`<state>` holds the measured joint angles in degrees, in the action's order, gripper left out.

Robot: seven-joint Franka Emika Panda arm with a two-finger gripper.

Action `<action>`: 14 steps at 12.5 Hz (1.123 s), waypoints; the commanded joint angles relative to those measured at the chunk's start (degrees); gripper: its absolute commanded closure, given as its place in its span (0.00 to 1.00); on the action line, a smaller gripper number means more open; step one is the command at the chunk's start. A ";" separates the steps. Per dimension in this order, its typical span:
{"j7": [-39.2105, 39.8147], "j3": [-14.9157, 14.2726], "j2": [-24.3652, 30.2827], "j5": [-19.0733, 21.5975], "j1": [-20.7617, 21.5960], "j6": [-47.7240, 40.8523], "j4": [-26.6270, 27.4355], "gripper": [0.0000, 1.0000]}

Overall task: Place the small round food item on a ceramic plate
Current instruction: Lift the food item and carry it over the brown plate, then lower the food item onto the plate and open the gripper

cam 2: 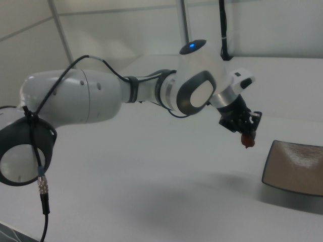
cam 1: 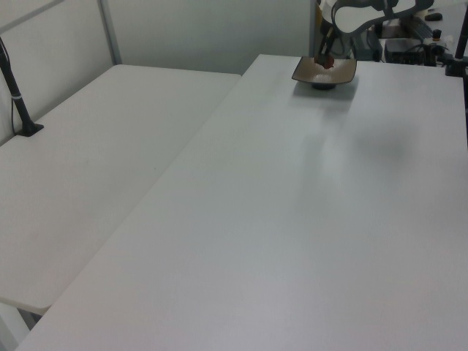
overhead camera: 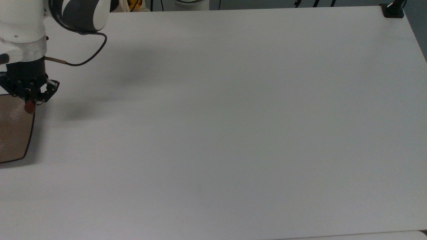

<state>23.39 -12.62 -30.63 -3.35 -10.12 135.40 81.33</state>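
Though frame-cut, the plate [overhead camera: 13, 130] sits beneath the claw-held [overhead camera: 29, 101] food item [overhead camera: 29, 107].

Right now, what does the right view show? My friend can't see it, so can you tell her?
A white robot arm reaches across a white table, and its black claw holds a small reddish-brown food item in the air. On the right view's right, a brown plate sits on the table, near the food.
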 commanded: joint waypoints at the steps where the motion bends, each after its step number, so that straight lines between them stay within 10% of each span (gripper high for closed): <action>1: 0.95 1.89 -5.40 4.92 -4.63 4.41 -6.08 1.00; 6: -2.99 3.66 -10.94 9.94 -10.97 19.11 -6.18 0.96; 10: -4.24 3.57 -12.09 9.77 -11.51 19.02 -5.74 0.00; 14: -4.15 3.66 -12.26 9.68 -11.42 18.93 -5.65 0.00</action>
<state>19.77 -9.05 -42.49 5.84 -21.58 154.21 76.47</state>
